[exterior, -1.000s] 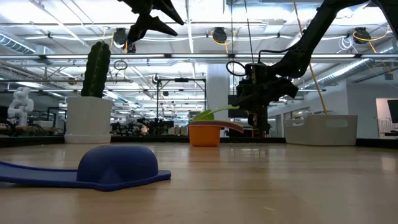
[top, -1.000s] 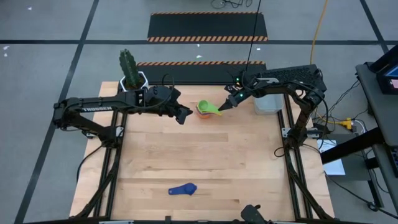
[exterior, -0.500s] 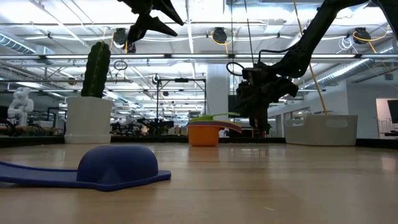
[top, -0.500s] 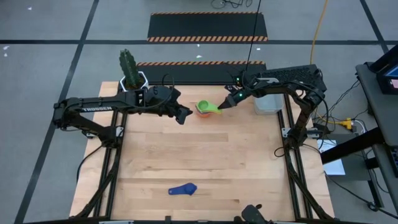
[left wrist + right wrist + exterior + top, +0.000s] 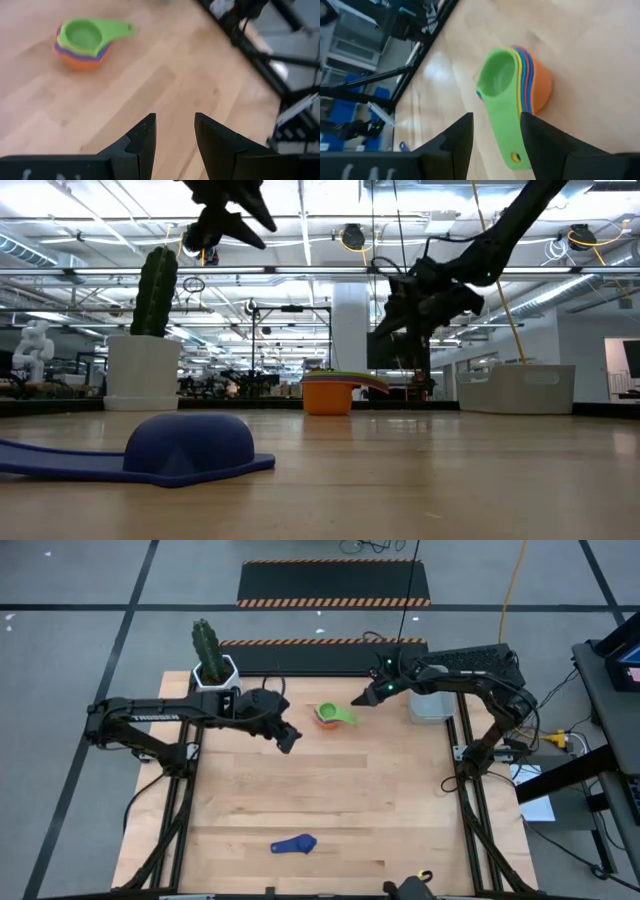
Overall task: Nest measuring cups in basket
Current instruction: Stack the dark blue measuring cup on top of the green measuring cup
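- Nested plastic measuring cups (image 5: 334,715), a green scoop on top of a colourful stack with an orange bowl at the bottom, sit on the pale wooden worktop (image 5: 330,810), just ahead of and below the right fingers.
- Right gripper (image 5: 361,698) hangs above the stack's handle end with its fingers (image 5: 455,145) parted and nothing between them; the green handle shows in the gap, lower down.
- Left gripper (image 5: 287,737) hovers over bare wood on the stack's other side, fingers (image 5: 142,142) released and empty.
- One dark blue plastic measuring cup (image 5: 294,844) lies bowl-down at the near edge, well apart from both pairs of fingers.
- Pale grey translucent rectangular basket (image 5: 429,705) stands beyond the right fingers, under that arm; I cannot tell what it holds.
- As I judge it, the step in hand is fetching the dark blue cup for the stack.
- To do it well: take the flat handle across its width, lift clear before travelling, lower the bowl centred over the green one with handles aligned, and let go only once seated.
- Risk: a glancing touch could slide or tip the stack.
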